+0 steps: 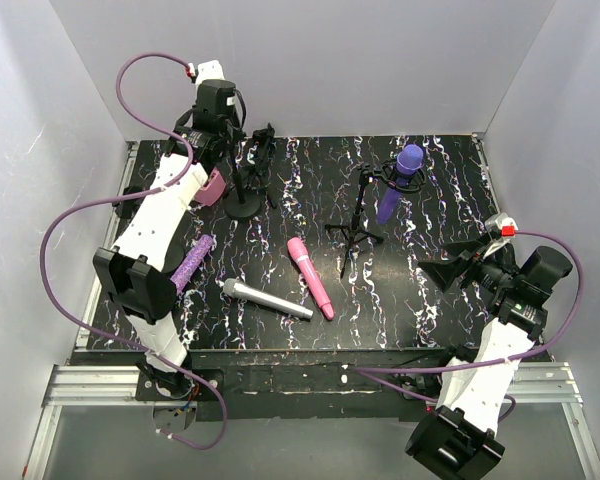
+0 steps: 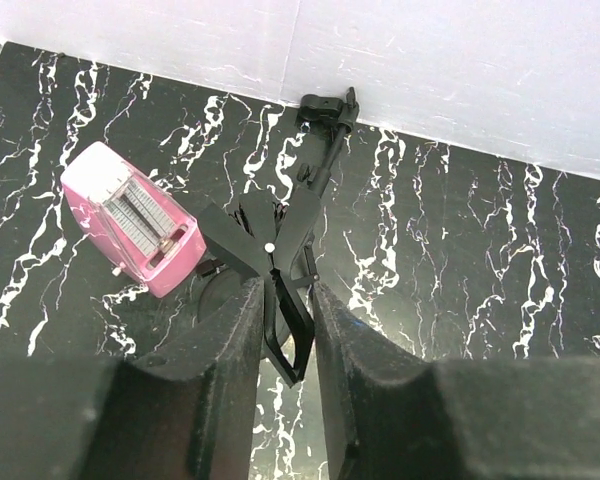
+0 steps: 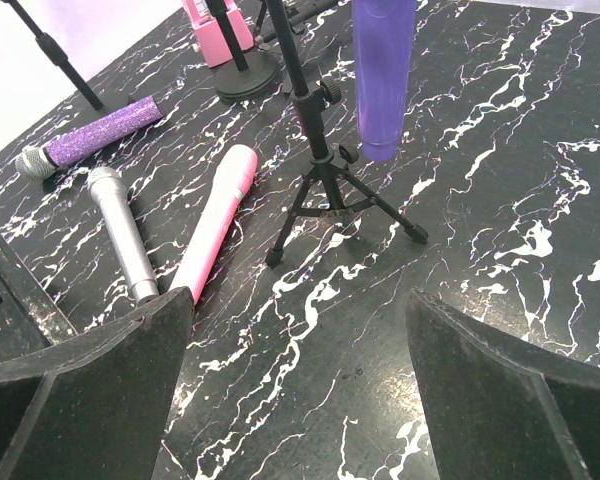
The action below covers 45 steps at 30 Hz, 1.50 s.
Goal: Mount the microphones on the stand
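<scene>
Left gripper [image 2: 285, 295] is clamped on the black clip [image 2: 275, 240] of the round-base stand [image 1: 243, 205] at the far left of the marbled table [image 1: 430, 320]. The right gripper [image 3: 298, 300] hovers with jaws wide and holding nothing, near the tripod stand [image 1: 358, 225]. One job looks done: the dark purple microphone [image 1: 402, 178] sits in the tripod stand's holder. Three are left: the pink microphone [image 1: 311, 278], the silver-grey microphone [image 1: 268, 300] and the glittery purple microphone [image 1: 193, 262] lie loose on the table, none touching a stand. Roughly a quarter of the task appears complete.
</scene>
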Each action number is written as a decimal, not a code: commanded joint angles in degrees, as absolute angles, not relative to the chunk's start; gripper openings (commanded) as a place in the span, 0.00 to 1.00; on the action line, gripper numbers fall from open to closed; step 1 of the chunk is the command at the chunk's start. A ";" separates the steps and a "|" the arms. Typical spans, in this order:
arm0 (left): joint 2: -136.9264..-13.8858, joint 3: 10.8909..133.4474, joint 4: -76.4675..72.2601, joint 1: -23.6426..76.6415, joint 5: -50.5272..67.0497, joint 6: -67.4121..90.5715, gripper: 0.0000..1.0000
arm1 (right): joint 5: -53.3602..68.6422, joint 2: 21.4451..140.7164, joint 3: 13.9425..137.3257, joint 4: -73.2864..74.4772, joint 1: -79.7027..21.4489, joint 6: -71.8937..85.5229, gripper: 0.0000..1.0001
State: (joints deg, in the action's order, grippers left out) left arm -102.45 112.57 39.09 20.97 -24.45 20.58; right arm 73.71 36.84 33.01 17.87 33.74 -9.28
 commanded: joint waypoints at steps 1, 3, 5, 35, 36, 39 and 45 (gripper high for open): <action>-102.04 113.91 42.27 20.92 -26.02 20.30 0.31 | 74.44 36.65 33.13 16.17 33.93 -9.67 0.93; -102.04 113.82 42.63 20.92 -25.84 20.48 0.41 | 74.62 36.56 33.22 16.26 34.01 -9.58 0.93; -102.22 113.64 42.98 20.92 -25.66 20.48 0.45 | 74.53 36.56 33.22 16.26 34.01 -9.58 0.93; -90.88 108.55 50.19 23.37 -17.93 26.72 0.00 | 75.15 35.25 33.31 16.35 34.01 -9.58 0.93; -90.79 108.54 50.45 23.81 -17.84 27.41 0.00 | 75.23 35.24 33.40 16.35 33.93 -9.58 0.93; -90.09 107.93 51.06 26.27 -19.41 28.91 0.00 | 75.23 35.07 33.40 16.43 33.93 -9.58 0.93; -88.86 104.15 51.15 32.34 -26.27 30.41 0.01 | 75.50 34.89 33.40 16.44 34.01 -9.58 0.93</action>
